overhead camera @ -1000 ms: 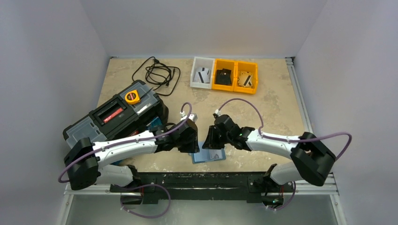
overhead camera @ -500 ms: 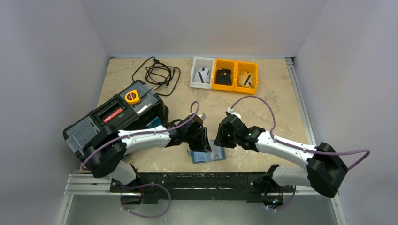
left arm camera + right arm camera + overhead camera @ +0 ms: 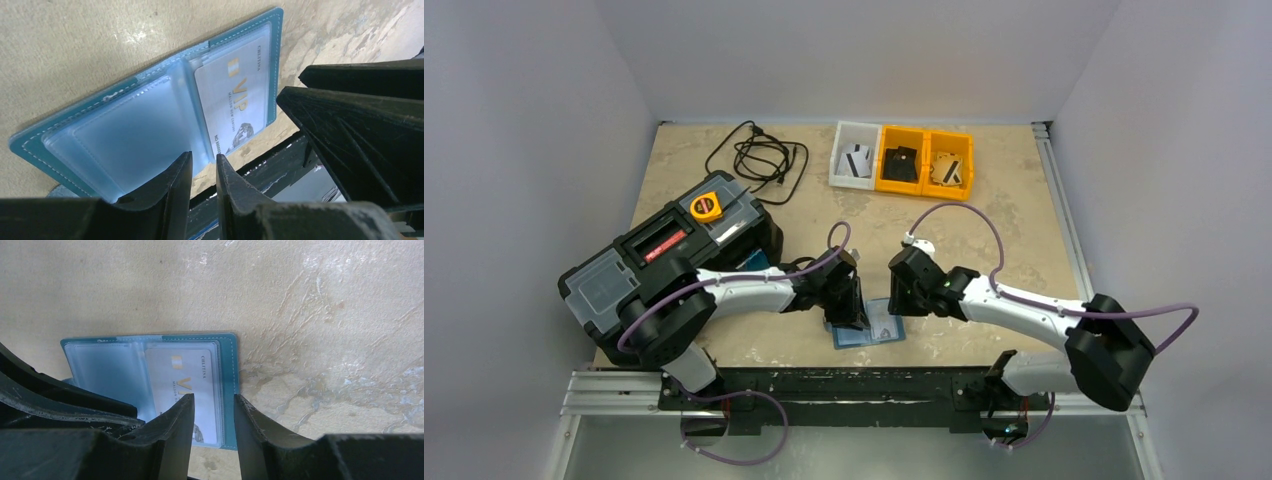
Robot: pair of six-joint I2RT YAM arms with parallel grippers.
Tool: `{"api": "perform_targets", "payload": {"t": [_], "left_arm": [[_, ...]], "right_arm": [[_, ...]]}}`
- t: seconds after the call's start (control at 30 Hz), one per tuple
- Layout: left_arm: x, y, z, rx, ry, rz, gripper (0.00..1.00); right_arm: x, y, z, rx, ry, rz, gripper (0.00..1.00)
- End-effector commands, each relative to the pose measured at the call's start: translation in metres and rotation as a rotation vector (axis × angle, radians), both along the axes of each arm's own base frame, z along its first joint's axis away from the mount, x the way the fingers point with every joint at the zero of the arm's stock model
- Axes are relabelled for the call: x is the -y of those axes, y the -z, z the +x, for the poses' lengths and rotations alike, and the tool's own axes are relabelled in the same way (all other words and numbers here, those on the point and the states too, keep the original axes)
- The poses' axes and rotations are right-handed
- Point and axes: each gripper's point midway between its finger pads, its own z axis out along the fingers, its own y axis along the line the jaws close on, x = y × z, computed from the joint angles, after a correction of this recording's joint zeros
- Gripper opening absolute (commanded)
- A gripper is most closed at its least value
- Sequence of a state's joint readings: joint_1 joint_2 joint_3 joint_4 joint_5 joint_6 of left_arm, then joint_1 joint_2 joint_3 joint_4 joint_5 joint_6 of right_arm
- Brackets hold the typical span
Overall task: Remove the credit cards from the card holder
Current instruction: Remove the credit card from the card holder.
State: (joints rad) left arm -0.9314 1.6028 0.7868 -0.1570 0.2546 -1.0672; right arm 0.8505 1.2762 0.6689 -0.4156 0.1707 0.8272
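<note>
The card holder (image 3: 871,336) lies open and flat on the table near the front edge, teal rim outside and light blue clear pockets inside. It shows in the left wrist view (image 3: 130,130) and the right wrist view (image 3: 107,370). A pale white credit card (image 3: 182,372) with gold "VIP" lettering sits in its right pocket, also seen in the left wrist view (image 3: 235,95). The left pocket looks empty. My left gripper (image 3: 849,318) hovers over the left panel's near edge, jaws a narrow gap apart (image 3: 202,162), holding nothing. My right gripper (image 3: 894,308) is open over the card's right side (image 3: 214,400).
A large black toolbox (image 3: 664,250) with a yellow tape measure (image 3: 706,207) stands at the left. A coiled black cable (image 3: 759,155) lies at the back. A white bin (image 3: 856,155) and two yellow bins (image 3: 900,160) (image 3: 948,163) at the back hold cards. A black rail (image 3: 854,385) runs along the front edge.
The left gripper has closed in on the open card holder. The left one moved right onto its left panel; the right one shifted right to the holder's right edge.
</note>
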Motion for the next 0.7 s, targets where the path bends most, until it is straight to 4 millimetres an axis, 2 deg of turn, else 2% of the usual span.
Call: {"api": "perform_targets", "payload": {"t": [0.0,0.13,0.37,0.67], "left_arm": [[-0.009,0.010,0.006,-0.002,-0.038,0.037,0.22],[-0.017,0.018,0.007,-0.013,-0.057,0.076,0.21],[-0.016,0.021,0.009,-0.016,-0.051,0.079,0.21],[-0.011,0.025,0.008,-0.024,-0.038,0.061,0.21]], "right_arm": [[-0.008,-0.011,0.009,0.048,-0.014,-0.019,0.34],[-0.014,-0.006,0.005,0.038,-0.033,-0.040,0.34],[-0.020,0.008,-0.002,0.003,-0.053,-0.070,0.34],[-0.034,0.016,-0.015,-0.031,-0.091,-0.070,0.18]]}}
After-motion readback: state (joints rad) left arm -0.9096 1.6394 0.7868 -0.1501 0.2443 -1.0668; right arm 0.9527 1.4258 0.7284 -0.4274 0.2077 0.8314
